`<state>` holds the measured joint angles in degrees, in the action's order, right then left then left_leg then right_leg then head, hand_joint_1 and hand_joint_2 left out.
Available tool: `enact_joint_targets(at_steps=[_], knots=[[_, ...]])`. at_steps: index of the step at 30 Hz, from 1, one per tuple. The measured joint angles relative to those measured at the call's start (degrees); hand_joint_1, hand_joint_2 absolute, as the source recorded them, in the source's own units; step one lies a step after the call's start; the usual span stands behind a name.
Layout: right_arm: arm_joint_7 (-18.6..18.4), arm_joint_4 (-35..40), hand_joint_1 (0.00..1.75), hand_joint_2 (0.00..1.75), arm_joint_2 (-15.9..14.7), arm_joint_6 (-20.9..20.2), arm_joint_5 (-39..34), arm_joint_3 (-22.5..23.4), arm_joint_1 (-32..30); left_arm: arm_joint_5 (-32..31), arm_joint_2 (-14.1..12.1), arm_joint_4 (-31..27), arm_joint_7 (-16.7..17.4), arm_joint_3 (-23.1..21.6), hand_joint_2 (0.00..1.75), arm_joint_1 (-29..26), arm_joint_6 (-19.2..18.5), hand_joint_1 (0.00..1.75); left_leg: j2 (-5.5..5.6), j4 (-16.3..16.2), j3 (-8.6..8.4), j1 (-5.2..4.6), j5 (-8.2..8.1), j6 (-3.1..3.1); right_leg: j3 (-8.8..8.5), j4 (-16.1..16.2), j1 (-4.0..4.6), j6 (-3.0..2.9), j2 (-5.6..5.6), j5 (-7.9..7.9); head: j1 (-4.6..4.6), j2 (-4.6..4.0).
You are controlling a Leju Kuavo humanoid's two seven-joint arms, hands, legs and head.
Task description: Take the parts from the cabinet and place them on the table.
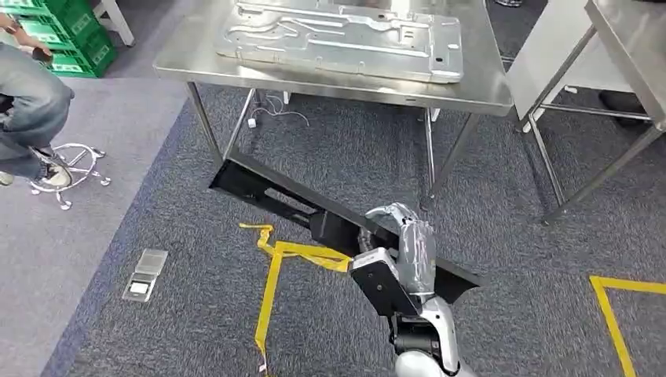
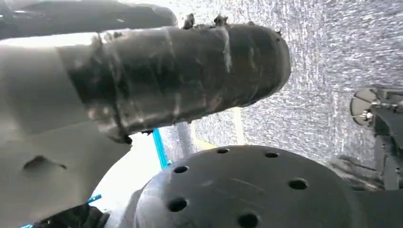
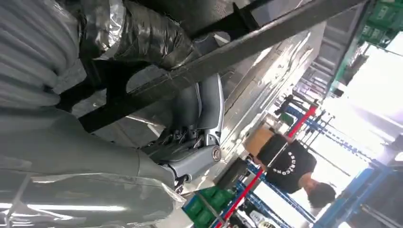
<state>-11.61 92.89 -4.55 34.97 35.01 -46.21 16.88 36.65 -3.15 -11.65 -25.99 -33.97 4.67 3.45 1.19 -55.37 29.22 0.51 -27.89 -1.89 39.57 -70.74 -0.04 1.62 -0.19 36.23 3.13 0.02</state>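
A long black frame part (image 1: 267, 192) hangs slanted above the carpet, its far end pointing to the steel table (image 1: 330, 85). My right hand (image 1: 408, 245) grips it near its near end, fingers wrapped over the top edge. In the right wrist view the taped fingers (image 3: 138, 33) curl around the part's black bar (image 3: 247, 42). A large silver pressed-metal panel (image 1: 338, 35) lies flat on the table. My left hand (image 2: 157, 80) hangs above the carpet, a dark taped finger stretched straight with nothing in it.
A second steel table (image 1: 620, 47) stands at the right. A seated person (image 1: 23, 110) and a stool base (image 1: 71, 169) are at the left, with green crates (image 1: 67, 31) behind. Yellow tape (image 1: 275, 275) and a floor socket box (image 1: 145, 275) mark the carpet.
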Motion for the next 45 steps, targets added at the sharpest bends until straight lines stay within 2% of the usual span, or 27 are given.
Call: enact_joint_targets(at_steps=[2, 3, 4, 5, 9, 11, 13, 15, 16, 17, 18, 19, 22, 24, 26, 28, 30, 31, 32, 33, 34, 35, 36, 38, 40, 42, 45], knots=[[0.2, 0.0, 1.75, 1.75, 0.0, 0.0, -0.1, 0.0, 0.0, 0.0, 0.0, 0.0, 0.0, -0.1, 0.0, 0.0, -0.1, 0.0, 0.19, 0.1, -2.35, -0.32, -1.55, 0.03, -1.04, 7.7, 0.28, -1.15, 0.03, -6.71, -0.02, 0.0], [0.3, -0.1, 1.75, 1.75, 0.0, 0.0, -0.1, 0.0, 0.0, 0.0, 0.3, 0.0, 0.0, -0.1, 0.0, -0.3, -0.1, 0.0, 0.2, 0.5, -2.16, -0.21, -2.34, 0.03, -1.7, 12.8, 0.8, -2.41, -0.02, -13.37, -0.02, 0.0], [0.3, -0.1, 1.75, 1.75, 0.0, 0.2, 0.0, 0.0, -0.1, 0.0, 0.5, 0.0, 0.1, -0.2, 0.0, 0.1, -0.3, 0.0, 0.38, 0.2, -3.18, -0.67, -2.96, 0.3, -0.93, 14.7, 1.52, -2.63, 0.36, -14.03, 0.15, 0.0], [0.3, -0.2, 1.75, 1.75, 0.0, 0.3, -0.1, -0.1, -0.2, 0.0, 0.5, 0.0, 0.2, -0.2, 0.0, 0.2, -0.3, 0.0, 0.87, 0.5, -3.77, -0.66, -3.74, 0.76, -1.46, 13.7, 1.53, -2.88, 1.33, -11.86, -0.11, 0.0], [0.6, 0.0, 1.75, 1.75, 0.3, 0.6, 0.6, -0.1, 0.1, 0.1, 0.3, 0.0, 0.0, -0.2, 0.0, 0.3, -0.4, 0.0, 0.41, -2.3, -6.08, -0.83, -3.44, 1.64, -6.59, 15.8, 0.99, -3.44, 1.27, -12.68, -0.04, 0.0], [0.7, 0.1, 1.75, 1.75, 0.4, 1.4, 1.1, 0.0, 0.2, 0.1, 0.3, -0.1, 0.1, -0.2, 0.0, 0.6, -0.4, 0.0, -0.47, -11.9, -0.25, -0.62, -2.38, 2.55, -8.17, 16.0, 0.91, -3.87, 0.96, -11.38, 0.26, 0.0], [0.7, 0.1, 1.75, 1.75, 0.4, 2.1, 2.1, -0.1, 0.1, 0.2, 0.0, -0.1, 0.1, -0.2, 0.0, 0.3, -0.4, 0.0, -0.53, -18.0, 6.25, -0.4, -8.16, 2.66, -10.0, 16.3, 0.87, -3.99, 0.96, -9.74, 0.24, 0.0], [0.7, 0.2, 1.75, 1.75, 0.4, 3.1, 3.7, 0.0, 0.1, 0.3, -0.1, -0.1, 0.1, -0.2, 0.0, 0.0, -0.4, 0.0, -0.55, -17.2, 9.39, -0.35, -12.8, 2.77, -12.17, 16.4, 0.75, -3.96, 1.23, -8.0, 0.31, 0.0], [0.8, 0.2, 1.75, 1.75, 0.5, 3.3, 4.6, 0.1, 0.0, 0.4, -0.2, -0.1, 0.0, -0.2, 0.0, -0.2, -0.4, 0.0, -0.56, -14.7, 10.09, -0.35, -12.84, 2.78, -13.65, 16.5, 0.64, -3.83, 1.33, -6.87, 0.28, 0.0], [1.0, 0.2, 1.75, 1.75, 0.6, 3.3, 5.5, 0.2, 0.0, 0.6, -0.2, -0.1, 0.0, -0.2, 0.0, -0.3, -0.4, 0.0, -0.58, -11.6, 10.24, -0.35, -10.63, 2.85, -14.99, 16.5, 0.54, -3.63, 1.35, -5.8, 0.26, 0.0], [1.3, 0.3, 1.75, 1.75, 0.8, 3.3, 6.5, 0.4, -0.2, 0.7, -0.3, -0.1, 0.1, -0.2, 0.0, -0.5, -0.4, 0.0, -0.72, -7.8, 10.25, -0.35, -5.26, 2.78, -16.29, 16.5, 0.5, -3.34, 1.33, -4.65, 0.28, 0.0], [1.7, 0.3, 1.75, 1.75, 0.9, 3.3, 7.7, 0.9, -0.5, 0.7, -0.3, 0.0, 0.3, -0.2, 0.0, -0.9, -0.4, 0.0, -1.13, -3.3, 10.62, -0.34, 4.78, 2.6, -16.57, 16.6, 0.59, -3.11, 1.39, -3.5, 0.37, 0.0], [4.0, 0.9, 1.75, 1.75, 2.2, 3.3, 11.4, 2.5, -1.6, 0.9, -0.3, 0.1, 0.3, -0.2, 0.0, -1.1, -0.2, 0.0, -0.97, -3.1, 9.48, -0.58, 4.99, 1.17, -19.95, 17.0, 0.82, -2.06, 1.52, -1.67, 0.35, 0.0], [5.9, 1.7, 1.75, 1.75, 3.4, 3.3, 13.5, 3.9, -1.6, 0.9, 0.0, 0.0, 0.4, -0.3, 0.0, -0.7, -0.2, 0.0, -0.89, -2.4, 7.82, -0.08, 4.43, 0.33, -17.42, 13.4, 0.87, -1.72, 1.41, -3.58, 0.44, 0.0], [7.8, 1.9, 1.75, 1.75, 4.4, 3.3, 14.8, 5.3, -1.9, 0.9, 0.2, 0.0, 0.6, -0.3, 0.0, -0.5, 0.2, 0.0, -0.8, -1.5, 5.94, -0.11, 3.22, -0.25, -11.87, 4.6, 0.71, -0.87, 0.81, -5.27, 0.09, 0.0], [9.4, 1.9, 1.75, 1.75, 5.3, 3.3, 16.0, 6.8, -2.7, 0.9, 0.2, 0.0, 0.6, -0.5, 0.0, -0.6, 0.1, 0.0, -0.62, -0.4, 3.47, -0.11, 1.74, -0.29, -5.71, -1.2, 0.47, -0.43, 0.76, -0.47, 0.15, 0.0], [10.4, 1.7, 1.75, 1.75, 6.4, 3.3, 16.7, 8.1, -2.5, 0.9, 0.2, 0.0, 0.8, -1.0, 0.0, -0.8, 0.1, 0.0, -0.35, 0.4, 0.52, -0.21, 0.08, -0.29, -2.23, -0.9, 0.49, -0.56, 0.67, 5.39, 0.13, 0.0], [10.6, 1.5, 1.75, 1.75, 6.8, 3.3, 17.1, 8.7, -2.4, 0.9, 0.2, 0.0, 0.8, -1.1, 0.0, -0.8, 0.1, 0.0, -0.15, 0.8, -1.12, -0.39, -0.82, -0.27, -1.36, 1.0, 0.53, -0.83, 0.65, 6.05, 0.13, 0.0], [10.9, 1.2, 1.75, 1.75, 7.4, 3.3, 17.3, 9.2, -2.0, 0.9, 0.3, 0.0, 0.8, -1.1, 0.0, -0.8, 0.1, 0.0, -0.03, 1.2, -2.92, -0.7, -1.8, -0.27, -0.89, 4.1, 0.7, -1.48, 0.66, 4.2, 0.11, 0.0], [11.1, 0.7, 1.75, 1.75, 8.0, 3.3, 17.7, 9.7, -1.6, 0.9, 0.3, 0.0, 1.0, -1.2, 0.0, -0.7, 0.1, 0.0, -0.01, 1.6, -4.86, -0.97, -2.86, -0.31, -0.72, 8.5, 1.08, -2.69, 0.71, -2.05, 0.11, 0.0], [11.3, 0.0, 1.75, 1.75, 8.5, 3.3, 18.4, 10.2, -1.2, 0.7, 0.8, 0.1, 1.2, -1.4, 0.0, -1.0, 0.0, 0.0, 0.01, 2.4, -4.6, -0.79, -3.72, -0.38, -0.78, 13.1, 1.74, -4.0, 0.72, -12.15, 0.13, 0.0], [11.5, -0.9, 1.75, 1.75, 8.7, 3.3, 19.1, 10.7, -0.8, 0.7, 1.1, 0.1, 1.7, -1.7, 0.0, -0.7, -0.2, 0.0, 0.63, 2.0, -6.45, -1.17, -4.57, 0.1, 0.2, 15.4, 2.83, -4.35, 1.48, -16.61, 0.53, 0.0], [11.5, -1.7, 1.75, 1.75, 9.2, 3.3, 19.7, 11.0, -0.4, 0.7, 1.2, 0.1, 1.7, -1.8, 0.0, -0.2, -0.3, 0.0, 1.02, 2.4, -7.22, -1.22, -5.72, 0.43, -1.13, 15.4, 2.94, -4.74, 2.76, -16.38, 0.24, 0.0], [11.9, -2.8, 1.75, 1.75, 10.8, 3.3, 19.8, 12.3, 1.4, 0.7, 1.3, 0.1, 1.8, -2.1, 0.0, 0.5, -0.4, 0.0, 0.88, 2.0, -9.32, -1.27, -5.55, 0.4, -2.68, 15.9, 2.82, -4.55, 2.42, -15.4, 0.2, 0.0], [12.8, -3.9, 1.75, 1.75, 12.4, 3.3, 20.0, 13.0, 3.6, 0.6, 1.1, 0.1, 1.9, -2.4, 0.0, 1.3, -0.4, 0.0, 0.16, -4.3, -6.24, -1.35, -3.77, 1.27, -4.83, 16.6, 2.33, -4.81, 2.31, -14.73, 0.42, 0.0], [13.3, -5.0, 1.75, 1.75, 13.3, 3.3, 19.5, 13.9, 4.2, 0.6, 1.0, 0.1, 2.2, -2.6, 0.0, 1.5, -0.4, 0.0, -0.39, -13.6, 0.66, -0.97, -3.8, 2.03, -6.73, 16.9, 2.14, -5.29, 1.9, -13.2, 0.42, 0.0], [12.9, -6.4, 1.75, 1.75, 14.7, 3.3, 17.2, 14.8, 5.6, 0.7, 0.5, 0.1, 2.5, -2.7, 0.0, 1.0, -0.4, 0.0, -0.51, -17.2, 8.17, -0.41, -13.32, 2.78, -10.14, 17.1, 1.72, -5.09, 2.1, -10.19, 0.44, 0.0]])
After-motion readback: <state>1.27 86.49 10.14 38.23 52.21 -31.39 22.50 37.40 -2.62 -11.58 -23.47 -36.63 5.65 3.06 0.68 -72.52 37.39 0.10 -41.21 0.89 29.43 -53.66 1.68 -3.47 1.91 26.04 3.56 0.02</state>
